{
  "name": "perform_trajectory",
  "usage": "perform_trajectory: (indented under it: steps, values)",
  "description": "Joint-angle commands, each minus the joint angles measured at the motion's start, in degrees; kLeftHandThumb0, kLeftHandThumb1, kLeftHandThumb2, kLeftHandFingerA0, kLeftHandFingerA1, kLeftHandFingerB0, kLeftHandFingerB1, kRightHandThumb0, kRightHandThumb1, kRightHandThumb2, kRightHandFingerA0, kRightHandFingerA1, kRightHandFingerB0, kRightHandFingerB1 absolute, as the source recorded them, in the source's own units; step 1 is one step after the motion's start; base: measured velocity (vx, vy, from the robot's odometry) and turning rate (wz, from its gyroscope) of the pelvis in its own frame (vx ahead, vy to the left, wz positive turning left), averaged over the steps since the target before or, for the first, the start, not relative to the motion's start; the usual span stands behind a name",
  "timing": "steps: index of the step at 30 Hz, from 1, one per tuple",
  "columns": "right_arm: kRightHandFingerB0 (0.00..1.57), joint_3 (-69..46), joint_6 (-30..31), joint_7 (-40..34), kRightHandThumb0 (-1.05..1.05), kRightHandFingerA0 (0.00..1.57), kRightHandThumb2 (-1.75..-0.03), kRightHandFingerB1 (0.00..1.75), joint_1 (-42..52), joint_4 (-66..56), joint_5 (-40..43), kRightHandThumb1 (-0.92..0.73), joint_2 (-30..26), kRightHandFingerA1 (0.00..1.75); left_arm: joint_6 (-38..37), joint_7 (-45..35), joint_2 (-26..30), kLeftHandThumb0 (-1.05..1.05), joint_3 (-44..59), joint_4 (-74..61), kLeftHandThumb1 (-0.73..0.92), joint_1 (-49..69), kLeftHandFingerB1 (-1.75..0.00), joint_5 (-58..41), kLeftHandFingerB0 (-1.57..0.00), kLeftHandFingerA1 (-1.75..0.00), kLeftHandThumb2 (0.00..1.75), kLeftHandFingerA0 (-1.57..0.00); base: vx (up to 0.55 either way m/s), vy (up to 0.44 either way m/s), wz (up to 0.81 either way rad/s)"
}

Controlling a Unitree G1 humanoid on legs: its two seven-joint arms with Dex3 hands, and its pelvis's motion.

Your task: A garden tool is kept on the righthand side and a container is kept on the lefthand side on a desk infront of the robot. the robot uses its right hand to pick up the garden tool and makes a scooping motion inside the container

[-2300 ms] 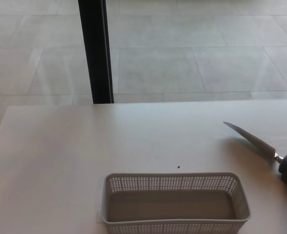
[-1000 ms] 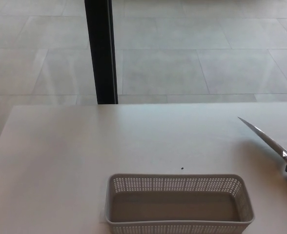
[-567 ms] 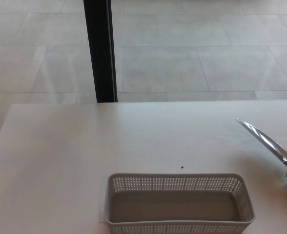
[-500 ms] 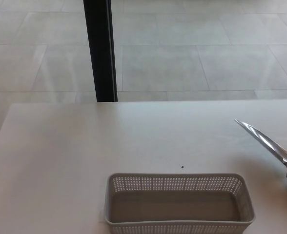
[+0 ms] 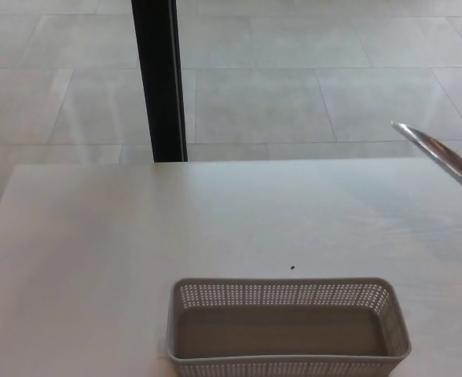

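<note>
A grey perforated plastic basket [image 5: 287, 327] stands empty at the near edge of the pale desk [image 5: 137, 236]. The metal blade of the garden tool [image 5: 439, 155] shows at the right edge of the head view, lifted above the desk and pointing up-left, blurred by motion. Its handle runs out of the picture. Neither hand is in view.
A black vertical post [image 5: 159, 78] stands behind the desk's far edge at the left of centre. A tiny dark speck [image 5: 292, 267] lies on the desk just beyond the basket. Tiled floor lies past the desk.
The tool's blade has risen from near the desk surface to well above it, and its dark handle has slipped out of frame at the right. The basket has not moved.
</note>
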Motion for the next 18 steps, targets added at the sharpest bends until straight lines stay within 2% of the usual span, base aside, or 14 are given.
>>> perform_trajectory:
  steps: [1,3,4,7,9,10,11,13,15,16,18]
  values:
    - [0.74,-2.61,-8.13,-3.25,-0.18,0.9,-1.0,1.51,-2.84,0.31,1.02,-0.58,-3.84,1.75,-0.46,0.25,1.43,-0.51,-0.04,0.34,0.64,-0.04,-0.48,-0.08,-0.62,-0.7,0.59,-0.69,0.0,0.0,0.0]
    - [0.72,-2.98,-10.02,-3.64,-0.2,0.91,-1.0,1.54,-3.22,0.63,0.71,-0.6,-4.72,1.75,-0.25,0.33,1.56,-0.51,-0.37,0.33,0.64,-0.3,-0.5,0.18,-0.62,-0.67,0.59,-0.66,0.0,0.0,0.0]
    - [0.73,-2.98,-11.81,-3.64,-0.22,0.93,-1.07,1.53,-3.44,0.59,0.34,-0.55,-5.75,1.75,-0.16,0.2,1.77,-0.51,-0.57,0.16,0.63,-0.4,-0.51,0.31,-0.64,-0.68,0.59,-0.66,0.0,0.0,0.0]
    - [0.71,-2.06,-14.26,-3.97,-0.22,0.93,-1.11,1.54,-2.53,-1.15,-1.97,-0.55,-8.12,1.75,-0.39,0.14,1.85,-0.51,-0.42,-0.38,0.64,-0.13,-0.5,-0.06,-0.6,-0.7,0.59,-0.65,0.0,0.0,0.0]
    - [0.68,-1.25,-18.47,-4.63,-0.21,0.9,-1.06,1.55,-0.5,-3.64,-4.06,-0.51,-10.11,1.75,-0.28,0.35,2.08,-0.51,-0.44,0.3,0.64,-0.53,-0.48,0.11,-0.62,-0.7,0.59,-0.67,0.0,0.0,0.0]
    - [0.68,-1.27,-18.56,-4.66,-0.21,0.9,-1.06,1.55,-0.49,-3.63,-4.09,-0.51,-10.13,1.75,-0.28,0.35,2.08,-0.51,-0.44,0.3,0.64,-0.53,-0.48,0.1,-0.62,-0.7,0.59,-0.67,0.0,0.0,0.0]
    - [0.6,-0.37,-19.17,-6.02,-0.16,0.83,-1.02,1.63,0.77,-5.65,-7.18,-0.47,-11.77,1.75,0.13,0.62,1.98,-0.5,-0.23,0.8,0.63,-0.96,-0.48,-0.01,-0.62,-0.69,0.59,-0.68,0.0,0.0,0.0]
    - [0.58,0.61,-19.82,-7.16,-0.12,0.83,-1.03,1.65,1.44,-7.17,-9.74,-0.43,-12.97,1.75,0.2,0.46,2.09,-0.51,-0.14,1.08,0.63,-1.17,-0.49,-0.04,-0.62,-0.67,0.59,-0.66,0.0,0.0,0.0]
    - [0.57,1.95,-20.61,-8.89,-0.12,0.85,-0.98,1.66,1.95,-8.7,-12.96,-0.45,-14.63,1.75,0.32,0.38,2.22,-0.51,-0.03,1.01,0.63,-1.28,-0.49,-0.19,-0.62,-0.68,0.59,-0.67,0.0,0.0,0.0]
    - [0.58,2.31,-20.29,-9.45,-0.2,0.83,-0.84,1.69,2.42,-9.94,-14.09,-0.53,-15.35,1.75,0.39,0.52,2.16,-0.5,0.08,0.99,0.63,-1.37,-0.5,-0.31,-0.63,-0.73,0.59,-0.68,0.0,0.0,0.0]
    - [0.58,2.9,-20.68,-10.14,-0.22,0.83,-0.83,1.68,3.29,-12.34,-16.03,-0.53,-16.76,1.75,0.72,0.76,2.01,-0.49,0.6,0.97,0.61,-1.54,-0.49,-0.83,-0.65,-0.71,0.58,-0.69,0.0,0.0,0.0]
